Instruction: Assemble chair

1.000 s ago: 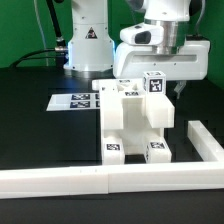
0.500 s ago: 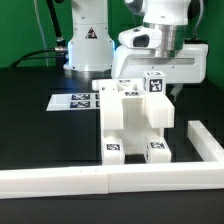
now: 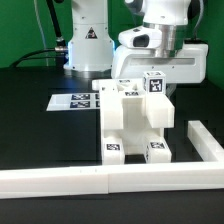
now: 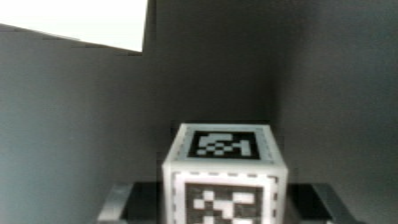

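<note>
Almost nothing has shifted since a second ago: the arm hangs in the same spot over the table and the chair has not budged, though any closing of the fingers is hidden from this side.

In the exterior view the chair point(image 3: 136, 122) stands on the black table point(image 3: 40, 120), a chunky white assembly with tagged feet at the front, close to the long white border rail point(image 3: 100, 181) that runs along the near edge and turns up the exterior view's right. The gripper point(image 3: 172, 88) sits low behind the chair's upper corner on the exterior view's right, just beside a post topped with a tagged cube point(image 3: 155, 84). Its fingers are mostly masked by the white hand body and the chair (I cannot tell from here how the jaws stand). The marker board point(image 3: 74, 101) lies flat on the table toward the exterior view's left of the chair, and the robot's base point(image 3: 88, 45) rises behind it.

In the wrist view a white tagged block point(image 4: 224, 170) of the chair fills the middle, one tag on its top face and another on the face turned to the camera. Dark fingers point(image 4: 139, 199) flank it on both sides, pressed up against its lower edges, so the jaws look clamped on this piece. Around it is dark table, with a bright white patch in one corner, too blurred to name.
</note>
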`<state>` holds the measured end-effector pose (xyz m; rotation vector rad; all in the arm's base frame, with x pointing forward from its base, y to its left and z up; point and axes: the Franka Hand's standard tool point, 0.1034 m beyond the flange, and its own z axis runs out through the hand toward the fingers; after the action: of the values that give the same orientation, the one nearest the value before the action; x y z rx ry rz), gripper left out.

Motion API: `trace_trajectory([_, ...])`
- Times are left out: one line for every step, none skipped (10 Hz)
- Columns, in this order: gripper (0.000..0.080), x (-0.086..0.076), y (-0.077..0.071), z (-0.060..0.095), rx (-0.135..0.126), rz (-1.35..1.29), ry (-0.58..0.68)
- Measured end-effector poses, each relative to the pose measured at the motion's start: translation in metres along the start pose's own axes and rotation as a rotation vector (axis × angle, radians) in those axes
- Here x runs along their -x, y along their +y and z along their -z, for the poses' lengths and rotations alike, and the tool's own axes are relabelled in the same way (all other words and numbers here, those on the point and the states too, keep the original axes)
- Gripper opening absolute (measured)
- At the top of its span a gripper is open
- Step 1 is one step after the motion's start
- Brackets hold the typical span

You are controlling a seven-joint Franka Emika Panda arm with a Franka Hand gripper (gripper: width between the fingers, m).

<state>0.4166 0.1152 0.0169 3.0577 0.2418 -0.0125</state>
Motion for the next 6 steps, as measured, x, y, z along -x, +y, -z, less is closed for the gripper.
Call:
trace_trajectory([0.0284,0.000,0.000,0.000,0.000,0.000,0.000])
trace_trajectory([0.0284,0.000,0.000,0.000,0.000,0.000,0.000])
trace_trajectory([0.0284,0.000,0.000,0.000,0.000,0.000,0.000])
trace_trajectory([0.0284,0.000,0.000,0.000,0.000,0.000,0.000])
trace_trajectory([0.0284,0.002,-0.001,0.003,-0.005,-0.008,-0.011])
trace_trajectory([0.0284,0.005,-0.003,0.014,-0.019,-0.020,-0.020])
